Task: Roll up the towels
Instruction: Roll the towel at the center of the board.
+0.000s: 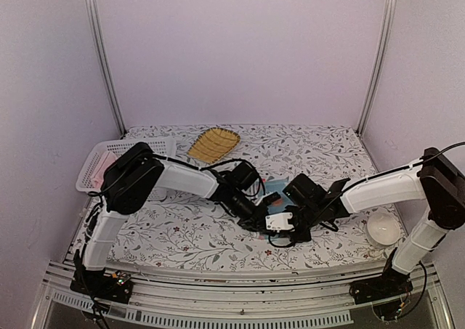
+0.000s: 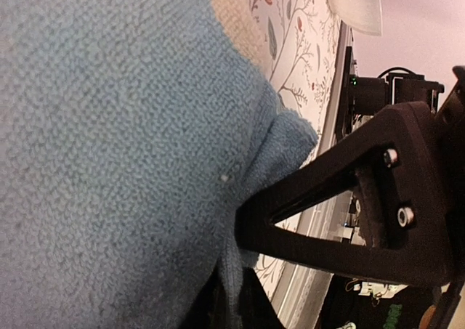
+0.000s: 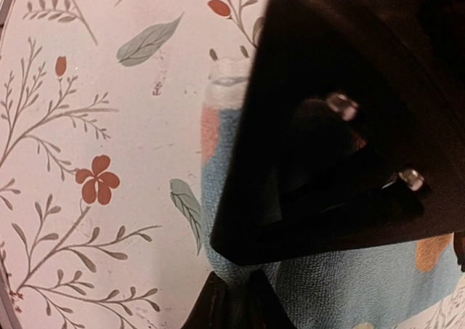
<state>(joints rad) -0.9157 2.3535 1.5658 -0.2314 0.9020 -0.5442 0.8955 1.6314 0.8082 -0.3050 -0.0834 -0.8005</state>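
Between the narrowly set jaws of the left gripper (image 2: 234,267) runs a fold of the printed blue towel (image 2: 109,162), apparently pinched; its terry fills most of that wrist view. At the right gripper (image 3: 221,271), one black finger (image 3: 305,67) lies across the printed towel (image 3: 320,285), blue with orange patches, which is flat on the floral tablecloth (image 3: 109,126). Whether these jaws grip it I cannot tell. From above, both arms meet mid-table over the cloth. Farther out sit a yellow ribbed tray (image 1: 213,144) at the back, a white basket (image 1: 98,149) on the left and a white bowl (image 1: 383,231) on the right.
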